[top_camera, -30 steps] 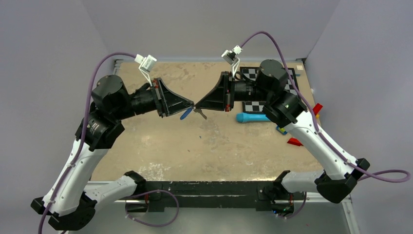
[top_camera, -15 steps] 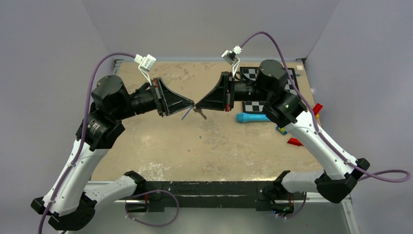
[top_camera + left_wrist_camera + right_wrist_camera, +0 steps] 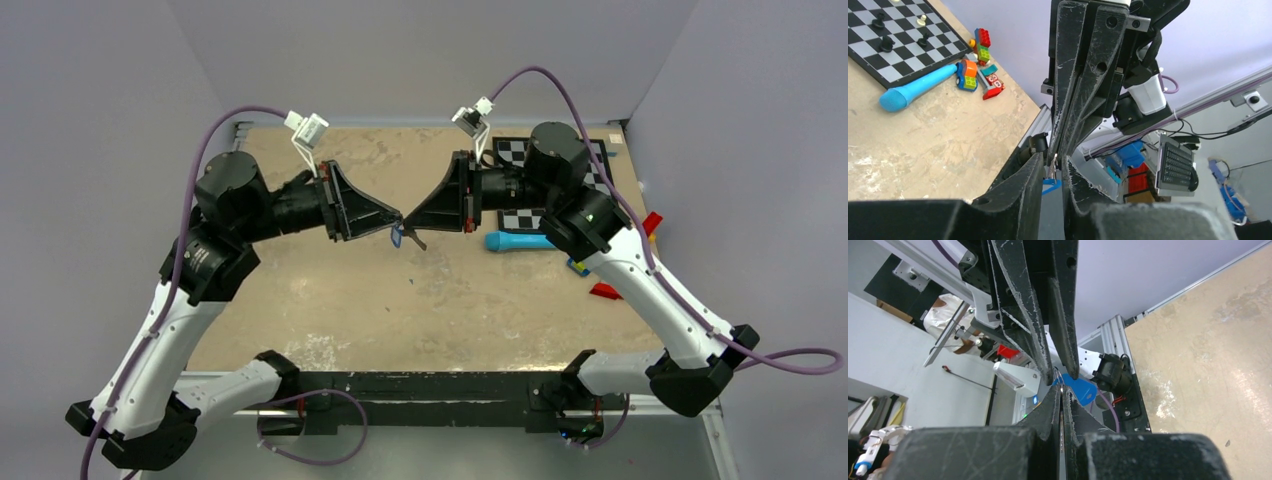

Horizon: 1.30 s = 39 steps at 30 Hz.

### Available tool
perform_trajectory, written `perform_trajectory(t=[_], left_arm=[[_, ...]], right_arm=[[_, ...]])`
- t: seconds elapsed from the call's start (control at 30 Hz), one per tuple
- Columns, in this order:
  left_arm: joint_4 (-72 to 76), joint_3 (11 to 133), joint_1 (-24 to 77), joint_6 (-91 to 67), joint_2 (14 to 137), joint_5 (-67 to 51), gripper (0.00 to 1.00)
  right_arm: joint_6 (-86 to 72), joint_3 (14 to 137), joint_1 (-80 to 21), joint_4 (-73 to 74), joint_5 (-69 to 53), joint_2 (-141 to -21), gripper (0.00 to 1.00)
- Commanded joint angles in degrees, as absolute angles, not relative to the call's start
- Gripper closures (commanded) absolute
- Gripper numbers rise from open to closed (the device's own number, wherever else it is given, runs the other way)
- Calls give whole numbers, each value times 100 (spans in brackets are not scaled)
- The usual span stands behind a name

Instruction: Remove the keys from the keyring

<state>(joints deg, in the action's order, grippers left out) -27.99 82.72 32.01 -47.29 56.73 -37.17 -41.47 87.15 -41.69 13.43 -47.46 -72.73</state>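
Note:
Both grippers meet tip to tip in mid-air above the table's middle. My left gripper [image 3: 396, 222] is opening, letting go of the thin wire keyring [image 3: 1054, 164], with the bright blue oval tag [image 3: 397, 238] hanging just under its tips. The tag also shows in the left wrist view [image 3: 1050, 186] and the right wrist view [image 3: 1080, 390]. My right gripper [image 3: 407, 218] is shut flat on a thin grey key [image 3: 416, 240]. The key's edge shows between that gripper's pads [image 3: 1062, 405]. In the wrist views, the left gripper [image 3: 1053, 167] and right gripper [image 3: 1061, 390] face each other.
A long light-blue tube tool [image 3: 518, 241] lies right of the grippers, beside a chessboard [image 3: 520, 150]. A small blue-and-yellow block [image 3: 578, 266] and red pieces [image 3: 604, 291] lie at the right edge. Toy bricks [image 3: 979, 65] sit by the board.
The blue tag has swung from lower left of the tips to right under them. The left arm has shifted slightly to the right. The right arm has barely moved.

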Motion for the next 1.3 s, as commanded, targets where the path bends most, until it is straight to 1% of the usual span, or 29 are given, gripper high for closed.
perform_trajectory(t=[0.0,0.07,0.13,0.23,0.27,0.3,0.37,0.43,0.53,0.73,0.8,0.97,1.03,1.27], left_arm=[[-3060,8599,3185,-4255,5783,-3868,67],[-3264,8807,3182,-4095,5851,-3865,53],[-3495,9077,3182,-3925,5939,-3850,43],[-3773,9328,3157,-3727,6053,-3861,33],[-3839,9399,3141,-3678,6081,-3866,26],[-3897,9452,3126,-3636,6094,-3859,23],[-4011,9541,3084,-3530,6126,-3856,20],[-4143,9595,3042,-3441,6142,-3824,21],[-4223,9613,3000,-3293,6173,-3905,28],[-4504,9740,2994,-2971,6494,-4655,38],[-4538,9713,3003,-2912,6572,-4843,40],[-4641,9653,3003,-2856,6684,-5175,50],[-4751,9651,3004,-2776,6692,-5188,52],[-4897,9579,3011,-2706,6685,-5444,54]], right_arm=[[-3799,9042,-4236,1640,-5047,-7280,100],[-3696,9053,-4229,1847,-5091,-7286,100],[-3594,9052,-4229,2038,-5104,-7266,100],[-3453,9014,-4230,2274,-5120,-7223,100],[-3404,9008,-4234,2372,-5119,-7206,100],[-3364,8992,-4235,2452,-5116,-7195,100],[-3307,8941,-4230,2556,-5144,-7145,100],[-3272,8890,-4235,2637,-5157,-7103,100],[-3260,8799,-4229,2678,-5259,-7050,100],[-3212,8912,-4231,2782,-5502,-7110,100],[-3193,8959,-4229,2794,-5540,-7134,100],[-3148,9029,-4228,2827,-5580,-7163,100],[-3119,9076,-4240,2870,-5576,-7184,100],[-3086,9100,-4230,2898,-5524,-7206,100]])
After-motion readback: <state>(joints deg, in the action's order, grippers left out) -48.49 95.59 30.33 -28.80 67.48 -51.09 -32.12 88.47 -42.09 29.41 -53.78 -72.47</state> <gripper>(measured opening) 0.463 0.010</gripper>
